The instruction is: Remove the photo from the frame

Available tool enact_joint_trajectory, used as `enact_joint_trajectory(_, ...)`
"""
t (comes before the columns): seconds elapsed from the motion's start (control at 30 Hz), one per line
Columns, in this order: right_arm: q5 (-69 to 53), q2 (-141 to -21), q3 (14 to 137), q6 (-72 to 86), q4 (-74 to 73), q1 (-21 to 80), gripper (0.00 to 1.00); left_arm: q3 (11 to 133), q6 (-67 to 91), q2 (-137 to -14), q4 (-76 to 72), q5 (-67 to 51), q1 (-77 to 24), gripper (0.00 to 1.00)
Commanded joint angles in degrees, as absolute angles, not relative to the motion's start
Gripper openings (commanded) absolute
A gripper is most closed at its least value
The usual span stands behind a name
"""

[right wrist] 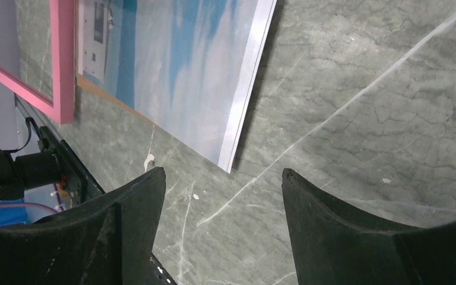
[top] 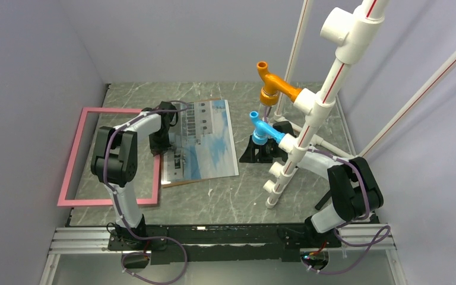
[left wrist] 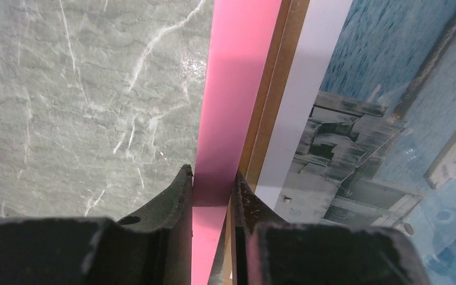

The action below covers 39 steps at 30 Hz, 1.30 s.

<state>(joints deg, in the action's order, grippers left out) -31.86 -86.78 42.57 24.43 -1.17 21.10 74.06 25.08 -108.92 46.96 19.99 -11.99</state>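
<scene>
Lying face up near the middle of the table (top: 237,196), the photo (top: 205,139) shows its pale building and blue, clouded sky, with its left edge just beside the right bar of the frame (top: 77,155). It sits outside the frame's opening, on the brown backing board (top: 181,183), which shows as a thin strip along the photo's near and far edges. The frame occupies the left side of the table, and grey marbled surface shows through its opening (whether the frame rests flat or is raised a little cannot be told).

In the left wrist view, the left gripper (left wrist: 212,196) is clamped on the frame's pink bar (left wrist: 237,89), one dark finger (left wrist: 172,202) on each side of it. The board's edge (left wrist: 273,101) and the photo's white border (left wrist: 392,119) run alongside the bar. From above, the same gripper (top: 161,141) sits at that bar, next to the photo's left edge.

The right gripper (top: 260,151) hangs just right of the photo, partly behind a white pipe stand (top: 309,119) carrying an orange fitting (top: 273,83) and a blue one (top: 261,127). Its own camera shows the jaws standing wide apart (right wrist: 222,178) over bare table, holding nothing. A corner of the photo (right wrist: 184,65) lies just beyond them, with the frame (right wrist: 65,59) and board (right wrist: 107,94) further off.
</scene>
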Motion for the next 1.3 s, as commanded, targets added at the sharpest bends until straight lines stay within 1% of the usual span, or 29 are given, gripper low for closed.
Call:
enact_joint_trajectory(0.0,-32.3,-86.6,42.4,23.8,2.0,20.7,0.73,75.7,33.5,-111.1,48.3,27.8,-10.8,0.0)
enact_joint_trajectory(0.07,-32.3,-86.5,42.5,23.7,1.9,20.7,0.73,76.1,32.5,-111.6,47.1,26.3,-11.4,0.0)
enact_joint_trajectory(0.17,-32.0,-86.2,42.7,23.4,1.2,20.6,0.73,79.8,33.1,-114.1,50.3,25.8,-11.7,0.0)
enact_joint_trajectory(0.33,-31.7,-86.1,43.4,23.0,0.4,19.9,0.73,85.0,28.3,-118.1,51.0,16.4,-12.4,0.0)
enact_joint_trajectory(0.5,-31.6,-86.0,43.9,22.6,0.3,19.1,0.73,89.2,28.1,-121.5,52.1,16.1,-16.9,0.0)
enact_joint_trajectory(0.67,-31.2,-86.4,44.5,22.0,-1.8,18.1,0.73,89.9,29.1,-121.9,49.1,10.3,-18.4,0.0)
enact_joint_trajectory(0.73,-30.7,-86.6,44.8,21.9,-2.2,17.9,0.73,90.4,29.4,-121.5,48.8,9.9,-19.2,0.0)
enact_joint_trajectory(0.87,-28.3,-86.7,45.9,21.9,-3.5,17.4,0.73,89.6,30.5,-117.9,48.3,9.6,-19.8,0.0)
enact_joint_trajectory(1.0,-25.3,-86.7,47.0,22.4,-5.0,16.5,0.74,86.7,31.8,-111.2,47.0,9.6,-19.1,0.0)
enact_joint_trajectory(1.27,-22.4,-86.4,47.5,22.8,-6.8,13.5,0.75,79.8,36.4,-99.6,43.8,9.2,-13.7,0.0)
